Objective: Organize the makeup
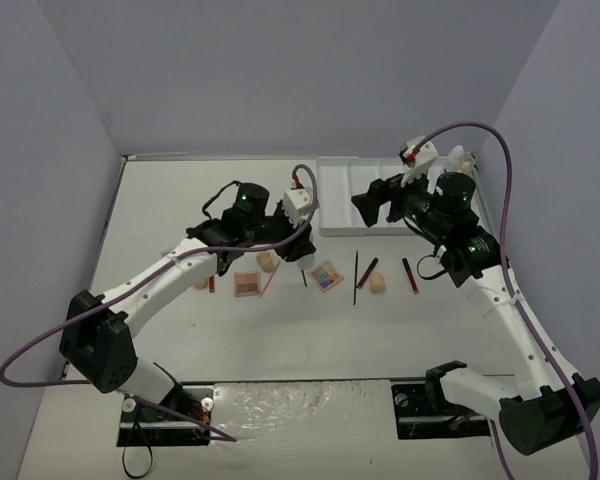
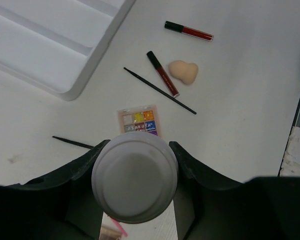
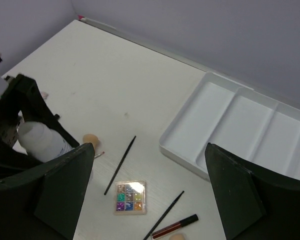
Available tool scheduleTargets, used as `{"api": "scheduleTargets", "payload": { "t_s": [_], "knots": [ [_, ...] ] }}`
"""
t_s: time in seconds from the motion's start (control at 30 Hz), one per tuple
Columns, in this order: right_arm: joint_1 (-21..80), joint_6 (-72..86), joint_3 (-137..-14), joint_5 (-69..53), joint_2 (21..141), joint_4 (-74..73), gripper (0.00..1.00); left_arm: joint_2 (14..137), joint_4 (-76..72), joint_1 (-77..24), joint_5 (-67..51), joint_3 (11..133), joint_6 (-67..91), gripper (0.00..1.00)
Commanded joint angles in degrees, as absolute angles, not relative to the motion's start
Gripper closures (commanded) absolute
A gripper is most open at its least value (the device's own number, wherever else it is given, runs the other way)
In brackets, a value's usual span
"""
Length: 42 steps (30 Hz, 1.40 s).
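The left wrist view shows what the overhead view hides. The left gripper [image 2: 135, 165] has its jaws pressed against both sides of a white plastic bottle [image 2: 135, 181]. The bottle is seen end-on as a smooth round disc, held above the pale counter [image 2: 250, 100]. From overhead the arm covers most of it, just left of a square palette of bright colour pans [image 1: 326, 276]. The right wrist view gives the bottle's side: a plain cylinder with a rounded shoulder.

The right gripper [image 1: 373, 203] hangs over the white divided plastic tray [image 1: 335, 195], its jaws spread wide.

Only the overhead view takes in a brown-toned square palette [image 1: 247, 284] with a peach egg-shaped sponge [image 1: 265, 262] near it. The left wrist view shows textures best: a second matte peach sponge [image 2: 183, 71] lies just beside a glossy red-and-black lip tube [image 2: 162, 73], and a thin black pencil [image 2: 160, 91] lies alongside.
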State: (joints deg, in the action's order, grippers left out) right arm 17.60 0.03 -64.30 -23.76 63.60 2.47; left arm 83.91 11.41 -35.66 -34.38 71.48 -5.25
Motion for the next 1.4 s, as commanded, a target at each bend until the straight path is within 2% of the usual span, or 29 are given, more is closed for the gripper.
{"api": "scheduleTargets", "payload": {
  "t_s": [0.0,0.1,0.3,0.6,0.77,1.37],
  "knots": [
    [16.49,2.01,-61.61,-5.75,56.21,3.61,0.07,87.16,-6.4,-41.75,-27.95,70.67,-1.14,1.0],
    [15.78,4.5,-59.12,6.3,53.22,0.69,0.02,90.14,-11.64,-45.6,-22.62,69.15,1.27,1.0],
    [13.01,7.78,-56.71,13.39,50.03,-4.16,0.0,94.92,-13.86,-50.95,-18.88,68.29,3.49,1.0],
    [11.69,8.63,-54.48,11.75,50.01,-4.65,0.0,95.64,-15.88,-55.28,-17.73,64.72,6.18,1.0],
    [11.6,8.19,-53.71,9.08,50.45,-4.48,0.0,96.49,-20.1,-55.28,-14.54,61.37,6.52,1.0],
    [11.62,5.99,-51.94,-1.78,51.3,-4.04,0.0,96.11,-18.65,-52.38,-8.85,57.06,3.6,1.0]
  ]
}}
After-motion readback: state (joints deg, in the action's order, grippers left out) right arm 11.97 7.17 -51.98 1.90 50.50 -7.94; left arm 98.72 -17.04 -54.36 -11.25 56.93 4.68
